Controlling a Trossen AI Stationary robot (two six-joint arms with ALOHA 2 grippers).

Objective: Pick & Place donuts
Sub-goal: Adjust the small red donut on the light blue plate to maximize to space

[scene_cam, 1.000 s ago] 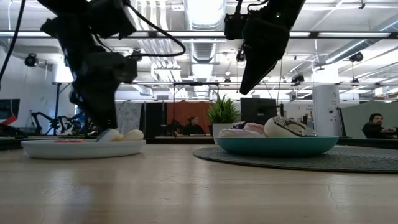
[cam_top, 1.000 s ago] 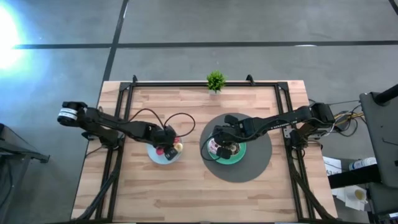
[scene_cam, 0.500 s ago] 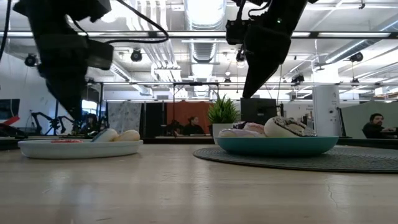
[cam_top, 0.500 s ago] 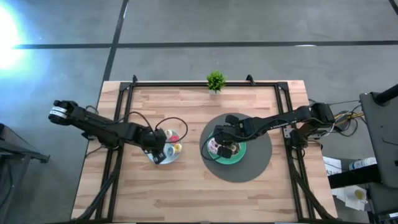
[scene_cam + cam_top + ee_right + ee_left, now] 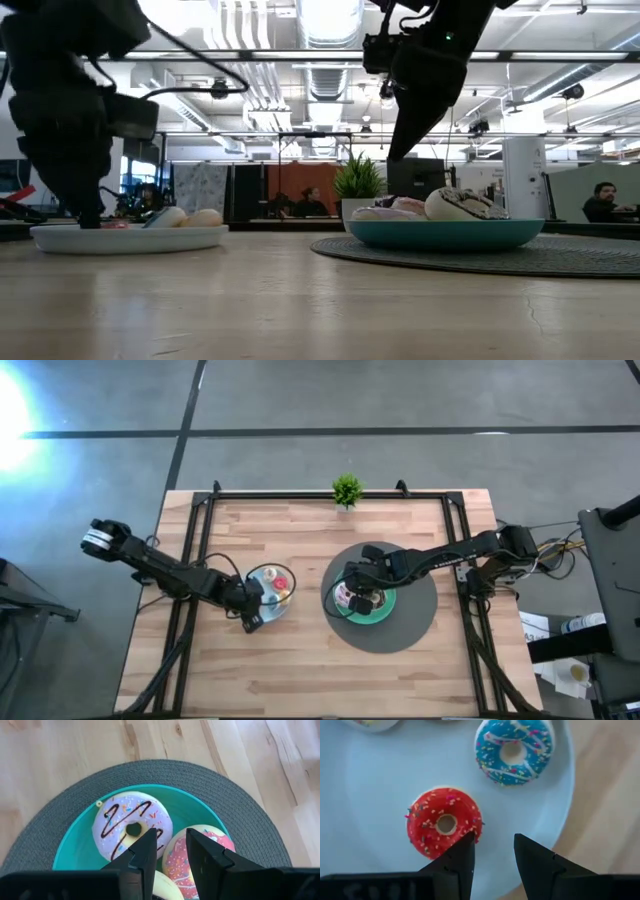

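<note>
The left gripper (image 5: 492, 852), fingers slightly parted and empty, hovers over a red sprinkled donut (image 5: 444, 821) on the pale blue plate (image 5: 380, 795). The right gripper (image 5: 170, 850), likewise empty, hangs above the green plate (image 5: 195, 817).

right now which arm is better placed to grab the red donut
Left. The left gripper hangs open right beside the red donut on the pale plate; the right gripper is over the green plate.
</note>
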